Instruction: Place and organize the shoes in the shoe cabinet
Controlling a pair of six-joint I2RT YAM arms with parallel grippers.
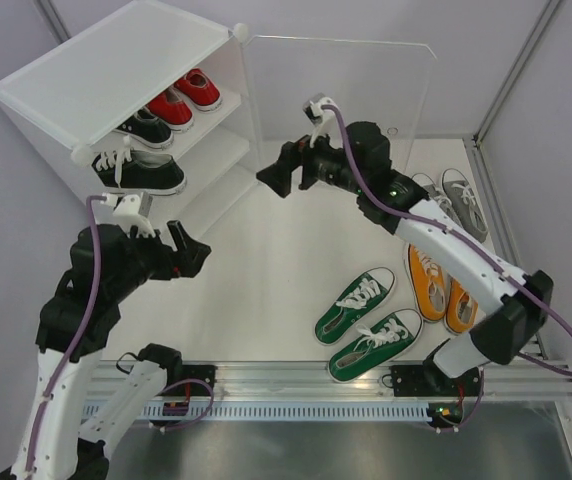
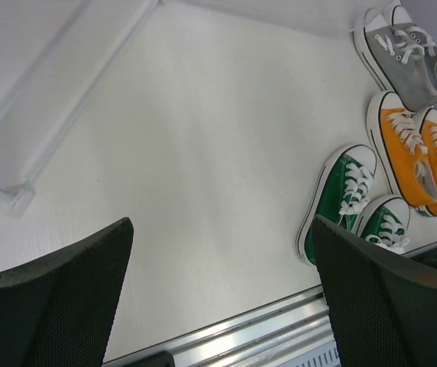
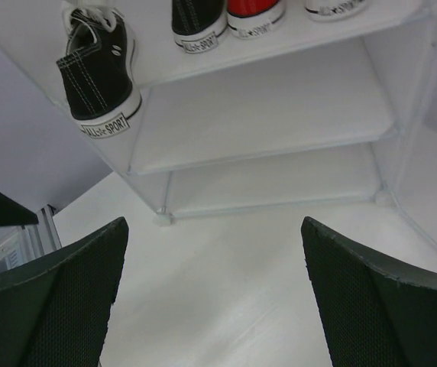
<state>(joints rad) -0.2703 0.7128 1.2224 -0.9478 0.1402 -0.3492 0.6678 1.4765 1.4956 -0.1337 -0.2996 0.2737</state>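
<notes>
The left gripper (image 1: 190, 250) is held above the near-left part of the table (image 1: 266, 280), its jaws spread wide; in the left wrist view bare white surface and the metal rail at the table's edge are seen between the fingers of the left gripper (image 2: 222, 294). The right gripper (image 1: 288, 173) is raised near the middle of the table and is turned toward the shoe cabinet (image 1: 116, 65). Its jaws are also spread wide, and in the right wrist view the gap of the right gripper (image 3: 215, 294) frames only the table and the cabinet's foot.

The shoe cabinet (image 3: 264, 99) stands at the far left, with its clear door panel (image 1: 366, 85) swung open toward the back. Four shoes are seen on the upper shelf. One black sneaker (image 1: 146, 172) (image 3: 100, 76) lies nearest the front, with its heel hanging over the shelf edge. A second black sneaker (image 1: 144, 127) (image 3: 198, 23) lies just behind it, and the red pair (image 1: 184, 98) beyond that.

The other shoes are left on the table, on the right side and well apart from the cabinet. The green pair (image 1: 366, 322) (image 2: 341, 195) lies nearest the arm bases, the orange pair (image 1: 438, 290) (image 2: 417, 149) just beside it, and the grey pair (image 1: 456, 200) (image 2: 406, 65) farther back — near the right edge.
</notes>
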